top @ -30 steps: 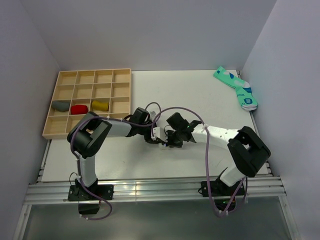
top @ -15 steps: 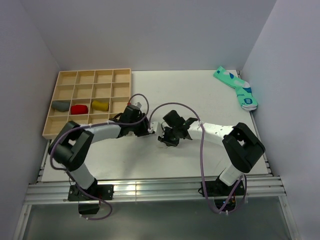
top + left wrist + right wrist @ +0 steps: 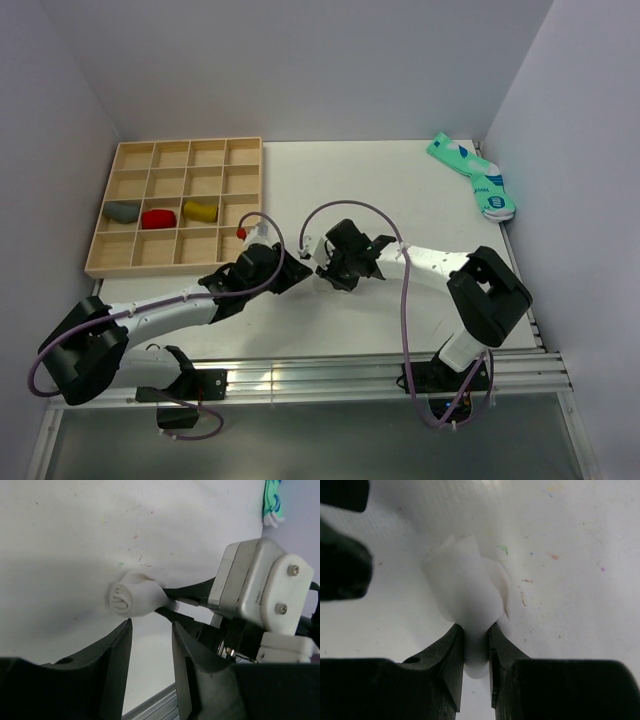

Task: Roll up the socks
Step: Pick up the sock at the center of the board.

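The white sock is rolled into a small tight bundle on the white table. My right gripper is shut on one end of it; in the left wrist view its dark fingers reach the roll from the right. My left gripper is open and empty, just short of the roll and not touching it. In the top view the two grippers meet mid-table, left and right. A mustard-yellow bundle lies in a tray compartment.
The wooden compartment tray stands at the back left, with a grey bundle and a red bundle beside the yellow one. A teal patterned pair of socks lies at the back right, also in the left wrist view.
My left arm has swung back toward the near left and its gripper has come off the white roll. My right gripper stays shut on the roll, nearly in place.
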Controlling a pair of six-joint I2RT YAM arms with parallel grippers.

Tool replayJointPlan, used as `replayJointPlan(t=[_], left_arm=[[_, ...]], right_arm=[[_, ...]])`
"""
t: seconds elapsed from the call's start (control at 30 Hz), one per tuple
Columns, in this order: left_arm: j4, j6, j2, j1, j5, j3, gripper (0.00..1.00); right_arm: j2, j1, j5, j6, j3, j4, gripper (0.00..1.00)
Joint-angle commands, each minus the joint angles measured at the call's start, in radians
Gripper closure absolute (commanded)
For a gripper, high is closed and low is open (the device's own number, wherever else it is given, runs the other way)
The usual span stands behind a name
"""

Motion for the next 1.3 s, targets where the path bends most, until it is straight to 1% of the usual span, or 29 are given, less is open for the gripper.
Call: replayJointPlan(t=[0.0, 0.03, 0.13, 0.2, 0.33, 0.6, 0.83, 0.93, 1.0, 1.1, 1.27], left_arm=[[0.126, -0.183, -0.015, -0.073, -0.172, 0.008, 0.58], [0.101, -0.200, -0.006, -0.091, -0.250, 0.022, 0.59], [0.142, -0.263, -0.005, -0.148, -0.339, 0.022, 0.58], [0.194, -0.300, -0.003, -0.164, -0.361, 0.015, 0.57], [0.167, -0.326, 0.029, -0.185, -0.418, 0.059, 0.56], [0.230, -0.348, 0.054, -0.191, -0.464, 0.082, 0.54], [0.320, -0.345, 0.066, -0.196, -0.481, 0.065, 0.52], [0.310, -0.339, 0.083, -0.196, -0.473, 0.081, 0.52], [0.339, -0.337, 0.087, -0.196, -0.470, 0.073, 0.52], [0.310, -0.332, 0.087, -0.196, -0.465, 0.084, 0.51], [0.313, -0.319, 0.080, -0.196, -0.443, 0.081, 0.46]], right_arm=[[-0.059, 0.003, 0.094, 0.062, 0.026, 0.004, 1.00], [-0.079, 0.003, 0.102, 0.071, 0.038, 0.000, 1.00], [-0.107, 0.000, 0.125, 0.102, 0.092, -0.025, 1.00], [-0.135, -0.001, 0.131, 0.123, 0.121, -0.034, 1.00], [-0.159, -0.001, 0.131, 0.166, 0.177, -0.065, 1.00], [-0.208, 0.000, 0.147, 0.195, 0.216, -0.100, 1.00], [-0.228, 0.000, 0.125, 0.215, 0.254, -0.135, 1.00], [-0.228, 0.000, 0.116, 0.215, 0.268, -0.146, 1.00], [-0.227, 0.000, 0.107, 0.218, 0.277, -0.155, 1.00], [-0.233, 0.000, 0.116, 0.223, 0.282, -0.150, 1.00], [-0.241, 0.000, 0.151, 0.220, 0.293, -0.138, 1.00]])
